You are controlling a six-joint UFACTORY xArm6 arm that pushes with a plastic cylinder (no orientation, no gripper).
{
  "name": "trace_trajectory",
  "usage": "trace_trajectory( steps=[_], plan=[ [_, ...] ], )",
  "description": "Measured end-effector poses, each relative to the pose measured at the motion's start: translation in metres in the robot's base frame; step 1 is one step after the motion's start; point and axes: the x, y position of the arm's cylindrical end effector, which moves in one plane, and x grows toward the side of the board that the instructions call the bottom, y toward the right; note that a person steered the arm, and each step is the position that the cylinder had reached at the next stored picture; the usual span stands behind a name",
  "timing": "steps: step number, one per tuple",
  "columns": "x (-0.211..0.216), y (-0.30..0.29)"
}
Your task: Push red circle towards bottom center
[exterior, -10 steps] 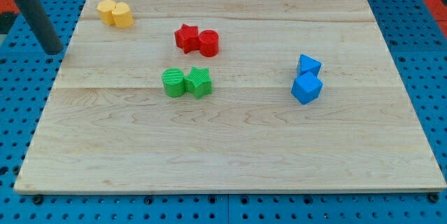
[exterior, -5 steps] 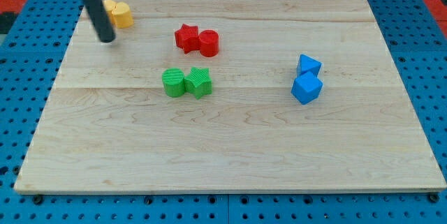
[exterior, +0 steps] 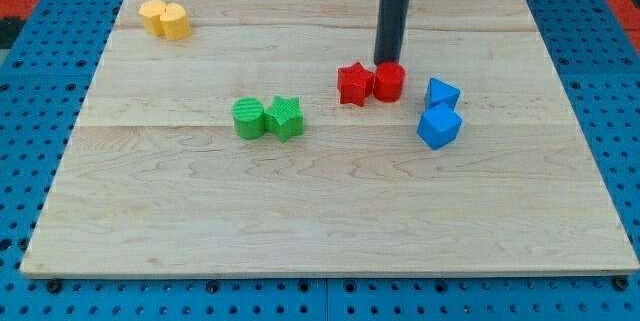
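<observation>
My tip [exterior: 386, 64] is standing at the upper edge of the red circle [exterior: 389, 82], touching it or very nearly so, with the dark rod rising straight toward the view's top. There is no claw on this arm, only the rod, so nothing is opening or closing. The red circle is sitting right of centre in the upper half of the wooden board [exterior: 330, 221], pressing against the red star [exterior: 353, 84] on its left. Just to the view's right, a blue block [exterior: 441, 93] is lying near the circle, with a blue cube [exterior: 439, 126] touching it below. Left of centre, a green cylinder [exterior: 248, 118] and a green star-like block [exterior: 284, 117] are sitting side by side, touching. In the top left corner, two yellow blocks [exterior: 165, 19] are huddling together. No writing, brand or label is showing anywhere on the board or blocks.
</observation>
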Motion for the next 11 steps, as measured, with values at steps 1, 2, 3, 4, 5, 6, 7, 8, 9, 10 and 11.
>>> trace_trajectory(
  steps=[1, 2, 3, 4, 5, 6, 7, 8, 9, 10, 11],
  plan=[
    [0.017, 0.000],
    [0.031, 0.000],
    [0.031, 0.016],
    [0.073, -0.041],
    [0.139, -0.046],
    [0.167, -0.042],
    [0.143, 0.001],
    [0.180, 0.026],
    [0.204, -0.041],
    [0.200, -0.078],
    [0.147, -0.069]
  ],
)
